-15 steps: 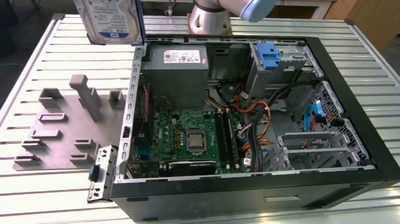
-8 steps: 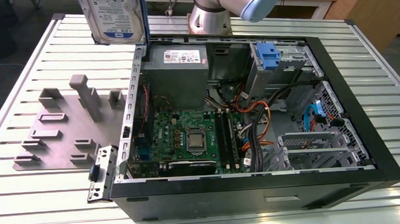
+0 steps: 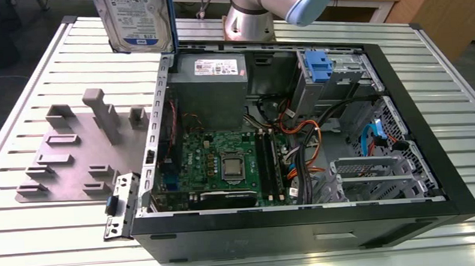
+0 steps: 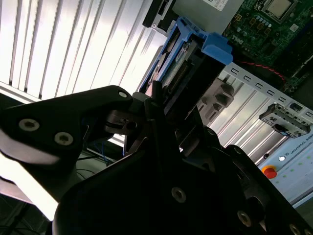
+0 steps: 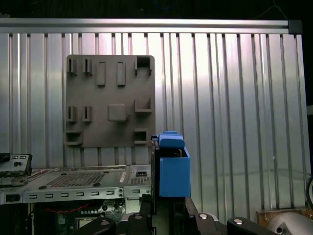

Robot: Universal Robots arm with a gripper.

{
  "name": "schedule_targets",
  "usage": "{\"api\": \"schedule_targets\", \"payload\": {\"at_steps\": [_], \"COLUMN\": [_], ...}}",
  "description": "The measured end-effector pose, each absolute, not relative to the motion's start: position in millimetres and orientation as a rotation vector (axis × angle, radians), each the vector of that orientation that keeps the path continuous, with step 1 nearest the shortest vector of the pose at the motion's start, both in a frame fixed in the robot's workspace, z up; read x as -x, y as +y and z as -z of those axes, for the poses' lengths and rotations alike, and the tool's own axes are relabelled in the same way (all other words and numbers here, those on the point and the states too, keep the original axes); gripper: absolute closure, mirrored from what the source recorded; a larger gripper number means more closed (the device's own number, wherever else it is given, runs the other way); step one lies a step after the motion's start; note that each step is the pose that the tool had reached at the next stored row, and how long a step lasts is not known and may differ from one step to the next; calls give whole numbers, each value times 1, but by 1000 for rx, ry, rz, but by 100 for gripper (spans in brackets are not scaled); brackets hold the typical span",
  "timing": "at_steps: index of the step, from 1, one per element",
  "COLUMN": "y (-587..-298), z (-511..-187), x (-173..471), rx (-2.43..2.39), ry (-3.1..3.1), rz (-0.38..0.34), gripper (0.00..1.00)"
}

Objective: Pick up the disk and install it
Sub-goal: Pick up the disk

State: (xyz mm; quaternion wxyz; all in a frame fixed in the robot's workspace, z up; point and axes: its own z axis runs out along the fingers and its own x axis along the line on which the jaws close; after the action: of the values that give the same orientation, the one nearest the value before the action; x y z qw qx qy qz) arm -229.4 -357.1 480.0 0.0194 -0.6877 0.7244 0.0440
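The disk (image 3: 134, 20), a silver hard drive with a blue-and-white label in a blue carrier, hangs upright in the air above the table's far side, just beyond the open computer case's (image 3: 431, 160) far corner at the exterior view's left. In the second wrist view my gripper (image 4: 159, 105) is shut on the disk (image 4: 183, 51), its black fingers clamping the carrier's near end. In the first wrist view the disk (image 5: 173, 169) appears edge-on, rising from the gripper (image 5: 164, 215) over the slatted table.
A grey fixture plate (image 3: 70, 152) with upright holders lies on the table at the exterior view's left of the case. Inside the case are a grey power supply (image 3: 209, 86), a motherboard (image 3: 222, 163), cables and a drive bay with a blue latch (image 3: 318, 63). The arm's base (image 3: 249, 21) stands behind.
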Motion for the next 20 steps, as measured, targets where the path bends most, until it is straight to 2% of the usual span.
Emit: {"api": "schedule_targets", "payload": {"at_steps": [20], "y": [-357], "z": [-480], "x": [220], "rx": [2136], "ry": [2250], "rz": [-133], "gripper": [65]}}
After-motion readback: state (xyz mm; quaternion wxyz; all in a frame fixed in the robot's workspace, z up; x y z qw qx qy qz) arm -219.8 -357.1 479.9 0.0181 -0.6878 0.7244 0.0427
